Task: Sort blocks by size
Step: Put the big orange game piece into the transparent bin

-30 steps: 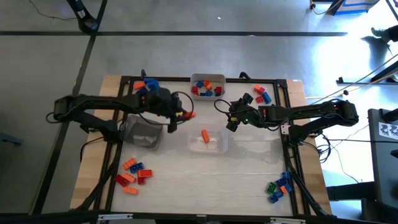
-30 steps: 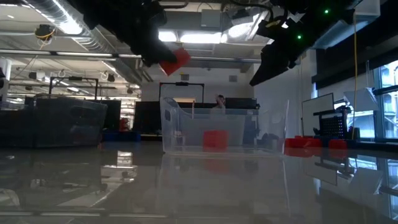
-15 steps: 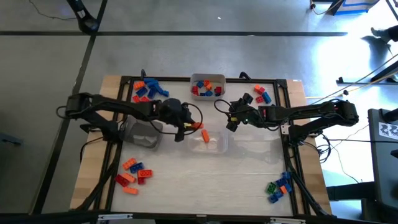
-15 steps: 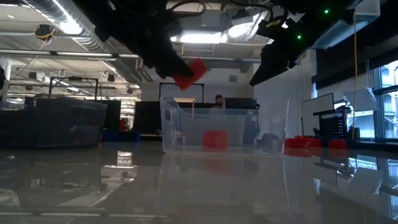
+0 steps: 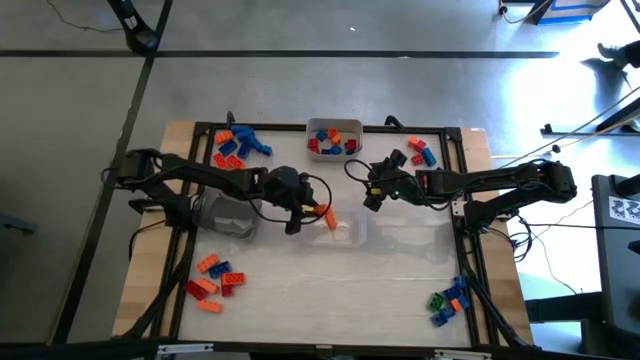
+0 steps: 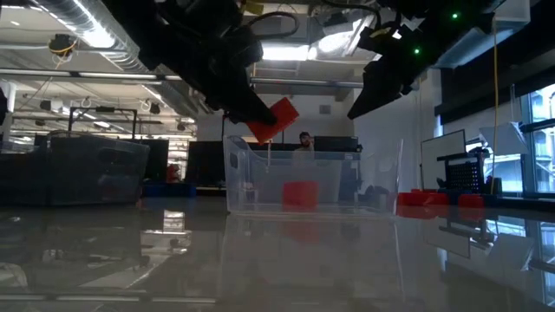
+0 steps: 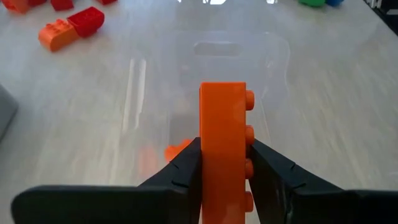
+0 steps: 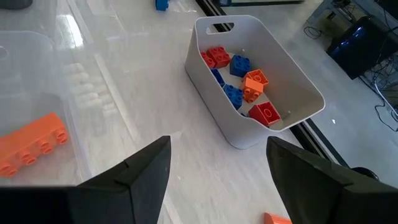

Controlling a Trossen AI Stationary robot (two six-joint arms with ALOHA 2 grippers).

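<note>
Since the earlier frames the left gripper has carried its long orange studded brick, pinched between its fingers, over the clear plastic tray, where another orange brick lies. Farther off, the right gripper hovers unmoved, jaws wide.

Overhead, table-level and two wrist views

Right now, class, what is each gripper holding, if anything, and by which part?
The left gripper clamps a long orange studded plastic brick by its studded top and underside, at one end. The right gripper holds nothing.
</note>
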